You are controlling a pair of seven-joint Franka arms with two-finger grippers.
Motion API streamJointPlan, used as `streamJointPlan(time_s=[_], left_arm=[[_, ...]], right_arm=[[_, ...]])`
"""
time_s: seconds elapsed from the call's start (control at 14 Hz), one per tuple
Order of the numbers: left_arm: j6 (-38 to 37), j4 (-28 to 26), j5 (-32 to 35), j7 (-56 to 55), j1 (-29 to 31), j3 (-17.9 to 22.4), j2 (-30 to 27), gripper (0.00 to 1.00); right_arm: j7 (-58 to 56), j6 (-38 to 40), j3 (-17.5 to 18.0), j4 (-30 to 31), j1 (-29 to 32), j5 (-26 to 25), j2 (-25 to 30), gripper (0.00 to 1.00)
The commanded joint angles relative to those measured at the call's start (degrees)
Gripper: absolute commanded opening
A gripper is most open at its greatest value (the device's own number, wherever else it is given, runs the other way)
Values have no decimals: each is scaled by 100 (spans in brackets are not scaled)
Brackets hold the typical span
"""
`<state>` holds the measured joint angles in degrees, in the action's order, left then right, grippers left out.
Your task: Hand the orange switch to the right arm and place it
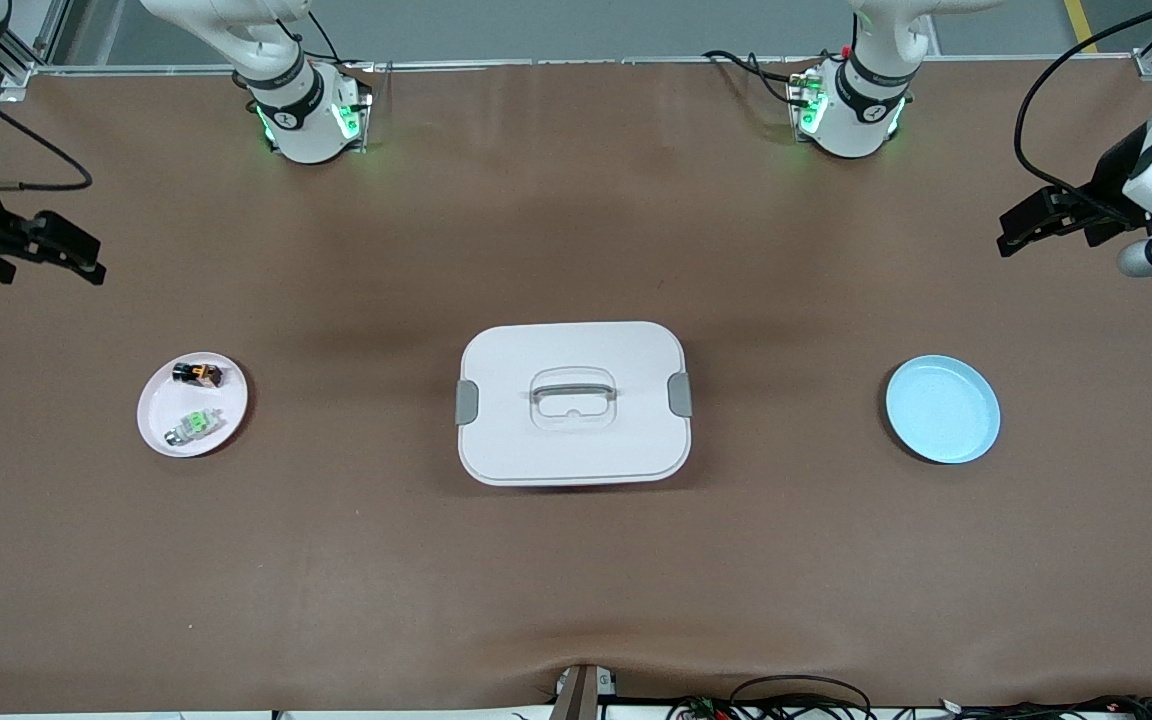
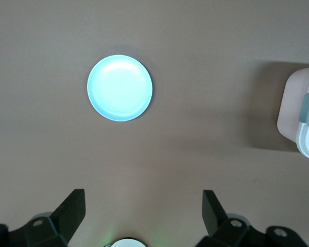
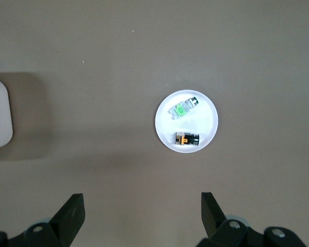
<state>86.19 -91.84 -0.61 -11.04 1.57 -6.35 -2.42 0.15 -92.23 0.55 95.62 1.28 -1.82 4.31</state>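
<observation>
Bench: I see a wide brown-covered bench (image 1: 576, 580), wrinkled at the edge nearest the front camera, with cables along that edge.
Arms: both white arm bases stand at the bench's edge farthest from the front camera, green lights lit; the right arm (image 1: 286, 95) moves and the left arm waits, both cut off by the frame.
Box: a white rounded-rectangle plastic box with grey side clips and a clear handle (image 1: 573, 402) sits mid-bench; each wrist view catches only one end of it.
Blue plate: a round pale-blue plate (image 1: 942, 409) lies bare toward the left arm's end.
White dish: a small round white dish (image 1: 192, 404) lies toward the right arm's end.
Right hand: black two-finger right hand (image 1: 86, 262) hangs over bare bench at its own end, fingers spread wide, gripping nothing; I see the dish well apart from it in its wrist view.
Left hand: black left hand (image 1: 1014, 235) hangs over bare bench near the blue plate, fingers spread, gripping nothing.
Orange switch: the tiny black block with an orange middle, the orange switch (image 1: 197, 375), lies in the white dish, on the side farther from the front camera.
Green part: a small green-and-white component (image 1: 192, 425) lies in the same dish, nearer the camera, apart from the switch.
</observation>
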Motion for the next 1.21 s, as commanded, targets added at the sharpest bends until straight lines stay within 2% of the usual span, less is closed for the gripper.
streamJointPlan(time_s=[0.0,0.5,1.0,1.14], left_arm=[[-190,96,113,146,2,-24,-83,100],[-191,113,570,752,-16,-173,-74,100],[-182,385,456,779,28,-147,5,100],[-182,447,246,770,28,-129,75,100]], right_arm=[[117,-137,16,598,47,59,631,100],[152,239,15,660,197,200,1098,100],[170,294,25,432,188,200,932,100],[152,276,16,432,206,191,897,100]])
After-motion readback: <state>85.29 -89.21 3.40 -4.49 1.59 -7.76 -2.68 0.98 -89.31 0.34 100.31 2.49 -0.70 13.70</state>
